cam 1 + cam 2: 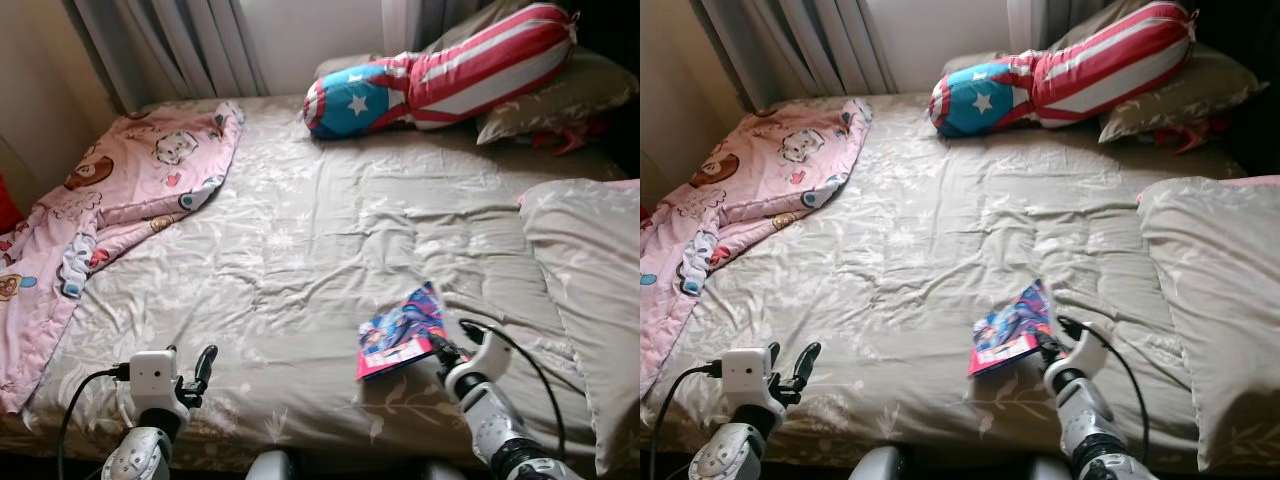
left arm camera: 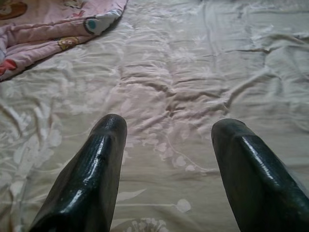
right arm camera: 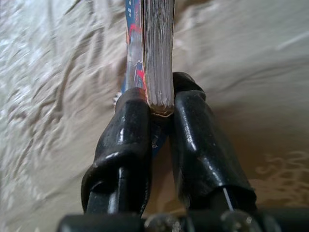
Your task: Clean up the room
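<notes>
**Gripping a Comic Book at the Foot of the Bed**

Looking down through the left eye view, the bed [image 1: 330, 250] spreads out under a wrinkled beige cover. The right pincer [image 1: 437, 350] clamps the near corner of a comic book [image 1: 402, 335], so the book tilts up off the cover instead of lying flat; that hold suits carrying it away as clutter. The left pincer [image 1: 203, 368] hovers low over the near edge of the bed with its fingers apart and nothing between them, probably free for the next item. A pink blanket [image 1: 110, 200] lies bunched along the left side, and a star-and-stripe cushion [image 1: 440, 75] leans against grey pillows at the head.

In the right eye view the same layout holds: the book rises from the right pincer, well apart from the blanket.

From the left wrist view, two black fingers [image 2: 91, 179] stand spread over bare cover, with the blanket's edge far ahead.

From the right wrist view, the fingers [image 3: 128, 140] squeeze the book's page block edge-on, the colourful cover on one side. Gripping by the corner looks secure enough, though the loose pages might fan.
</notes>
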You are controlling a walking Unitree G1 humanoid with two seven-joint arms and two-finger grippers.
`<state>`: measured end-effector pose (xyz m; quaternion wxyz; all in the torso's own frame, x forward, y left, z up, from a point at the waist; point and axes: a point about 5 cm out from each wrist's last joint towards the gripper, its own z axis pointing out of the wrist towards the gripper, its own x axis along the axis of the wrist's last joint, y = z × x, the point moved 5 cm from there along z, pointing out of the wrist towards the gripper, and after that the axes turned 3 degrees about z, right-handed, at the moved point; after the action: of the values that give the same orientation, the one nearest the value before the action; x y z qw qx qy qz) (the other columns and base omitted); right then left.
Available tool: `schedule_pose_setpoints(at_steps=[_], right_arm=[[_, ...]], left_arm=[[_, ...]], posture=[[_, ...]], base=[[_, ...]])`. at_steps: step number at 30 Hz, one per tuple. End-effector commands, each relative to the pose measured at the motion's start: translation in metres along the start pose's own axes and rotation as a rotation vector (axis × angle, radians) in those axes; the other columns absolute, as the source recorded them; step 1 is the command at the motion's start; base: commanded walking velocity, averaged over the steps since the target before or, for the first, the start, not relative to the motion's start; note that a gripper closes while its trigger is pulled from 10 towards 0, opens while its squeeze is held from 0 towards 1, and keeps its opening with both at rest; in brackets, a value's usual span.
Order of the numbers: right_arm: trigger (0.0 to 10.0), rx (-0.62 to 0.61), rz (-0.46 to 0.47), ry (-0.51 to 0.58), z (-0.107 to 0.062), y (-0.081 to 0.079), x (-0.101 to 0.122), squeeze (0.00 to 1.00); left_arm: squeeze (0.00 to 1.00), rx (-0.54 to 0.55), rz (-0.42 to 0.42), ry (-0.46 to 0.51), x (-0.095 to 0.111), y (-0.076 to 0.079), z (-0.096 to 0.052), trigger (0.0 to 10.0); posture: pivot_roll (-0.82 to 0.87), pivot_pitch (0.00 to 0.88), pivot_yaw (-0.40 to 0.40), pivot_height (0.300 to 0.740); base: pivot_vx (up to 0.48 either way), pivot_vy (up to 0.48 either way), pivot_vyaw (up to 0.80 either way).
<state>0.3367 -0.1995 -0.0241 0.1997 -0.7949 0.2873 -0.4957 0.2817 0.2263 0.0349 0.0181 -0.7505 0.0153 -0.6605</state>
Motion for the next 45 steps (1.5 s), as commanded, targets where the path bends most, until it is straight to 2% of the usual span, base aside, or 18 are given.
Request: schedule_pose_setpoints(at_steps=[1,7,12,13,18,24,25,30,31,32,33,34,35,39,40,41,45], right_arm=[[10.0,-0.004,0.006,0.016,0.001,-0.002,0.003,0.0],[10.0,-0.085,0.003,-0.005,-0.006,0.021,-0.003,0.0],[10.0,-0.099,0.002,-0.001,-0.008,0.025,-0.002,0.0],[10.0,-0.098,0.006,0.006,-0.008,0.025,0.0,0.59],[10.0,-0.11,-0.009,0.017,-0.007,0.026,0.004,0.64],[10.0,-0.149,-0.008,0.036,-0.009,0.035,0.011,0.57],[10.0,-0.158,-0.008,0.039,-0.011,0.038,0.013,0.54],[10.0,-0.199,-0.002,0.063,-0.015,0.05,0.02,0.54],[10.0,-0.211,-0.002,0.06,-0.017,0.054,0.02,0.51],[10.0,-0.224,-0.006,0.05,-0.019,0.058,0.018,0.36],[10.0,-0.226,-0.011,0.044,-0.02,0.059,0.016,0.36],[10.0,-0.227,-0.017,0.035,-0.021,0.061,0.014,0.3],[10.0,-0.228,-0.033,0.022,-0.023,0.063,0.009,0.0],[10.0,-0.222,-0.064,0.013,-0.025,0.064,0.004,0.0],[10.0,-0.207,-0.089,0.019,-0.025,0.062,0.002,0.0],[10.0,-0.167,-0.166,0.029,-0.025,0.056,-0.001,0.0],[10.0,-0.114,-0.227,0.047,-0.026,0.049,-0.005,0.0]], left_arm=[[0.0,0.0,0.012,-0.011,0.001,-0.004,-0.003,10.0],[0.0,-0.01,0.012,-0.03,0.001,-0.001,-0.005,10.0],[0.0,-0.014,0.014,-0.034,0.002,-0.001,-0.006,10.0],[0.0,-0.013,0.016,-0.038,0.002,-0.002,-0.006,10.0],[0.0,-0.013,0.016,-0.041,0.003,-0.002,-0.005,10.0],[0.0,-0.016,0.014,-0.04,0.004,-0.001,-0.003,10.0],[0.0,-0.017,0.012,-0.039,0.004,0.0,-0.002,10.0],[0.0,-0.021,0.007,-0.038,0.004,0.002,0.0,10.0],[0.0,-0.022,0.006,-0.039,0.003,0.003,0.001,10.0],[0.0,-0.022,0.004,-0.041,0.002,0.004,0.002,10.0],[0.0,-0.023,0.003,-0.043,0.001,0.005,0.003,10.0],[0.0,-0.022,0.001,-0.045,0.0,0.005,0.003,10.0],[0.0,-0.02,-0.005,-0.052,-0.003,0.007,0.005,10.0],[0.0,-0.014,-0.013,-0.073,-0.011,0.009,0.009,10.0],[0.0,-0.006,-0.02,-0.088,-0.016,0.009,0.009,10.0],[0.0,0.007,-0.035,-0.113,-0.025,0.011,0.01,10.0],[0.0,0.018,-0.058,-0.143,-0.035,0.014,0.012,10.0]], posture=[[0.09,0.143,0.123,0.651],[0.09,0.156,0.131,0.651],[0.09,0.159,0.136,0.651],[0.09,0.158,0.137,0.651],[0.09,0.157,0.139,0.651],[0.08,0.151,0.141,0.651],[0.08,0.15,0.14,0.651],[0.07,0.146,0.139,0.651],[0.06,0.141,0.134,0.651],[0.06,0.135,0.13,0.651],[0.05,0.132,0.129,0.651],[0.05,0.129,0.125,0.651],[0.04,0.116,0.115,0.651],[0.03,0.087,0.097,0.651],[0.02,0.082,0.092,0.651],[0.01,0.065,0.08,0.651],[-0.01,0.033,0.062,0.656]], base=[[0.0,0.0,0.0],[0.0,0.0,0.0],[0.0,0.0,0.0],[0.0,0.0,0.0],[0.0,0.0,0.0],[0.0,0.0,0.0],[0.0,0.0,0.0],[0.0,0.0,0.0],[0.0,0.0,0.0],[0.0,0.0,0.0],[0.0,0.0,0.0],[0.0,0.0,0.0],[0.0,0.0,0.0],[0.0,0.0,0.0],[0.0,0.0,0.0],[0.0,0.0,0.0],[0.0,0.0,0.0]])
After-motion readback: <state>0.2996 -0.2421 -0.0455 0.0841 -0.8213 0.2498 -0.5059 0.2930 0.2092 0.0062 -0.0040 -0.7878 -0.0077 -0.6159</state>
